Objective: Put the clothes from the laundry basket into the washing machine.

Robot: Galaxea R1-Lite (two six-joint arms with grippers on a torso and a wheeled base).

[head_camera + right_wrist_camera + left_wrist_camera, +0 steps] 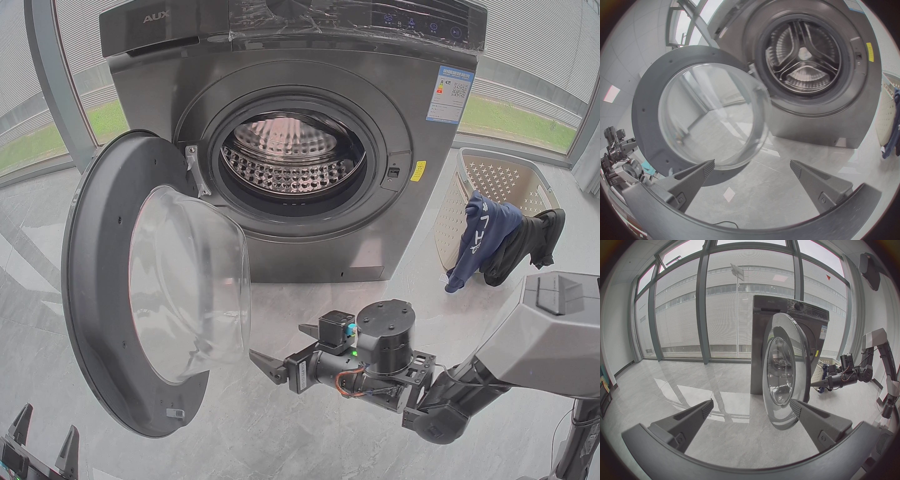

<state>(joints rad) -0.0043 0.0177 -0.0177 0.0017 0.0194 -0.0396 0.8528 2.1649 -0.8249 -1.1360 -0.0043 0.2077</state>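
**Clothes on the basket rim, washer open**

A blue garment (pixel 484 232) and a black garment (pixel 532 242) drape over the laundry basket (pixel 506 178) rim, right of the washing machine (pixel 350 250). Its door (pixel 94 281) is swung wide. The right gripper (pixel 278 342) hangs before the machine, jaws spread, empty. The left gripper (pixel 49 420) is low, with empty jaws apart.

Before me lies a pale grey marbled floor (pixel 262 437), glossy enough to mirror the light. Tall dark-framed windows (pixel 678 318) wall the room. Through them I see a slatted building (pixel 775 277), a lamp post (pixel 737 302) and a strip of grass (pixel 519 122).
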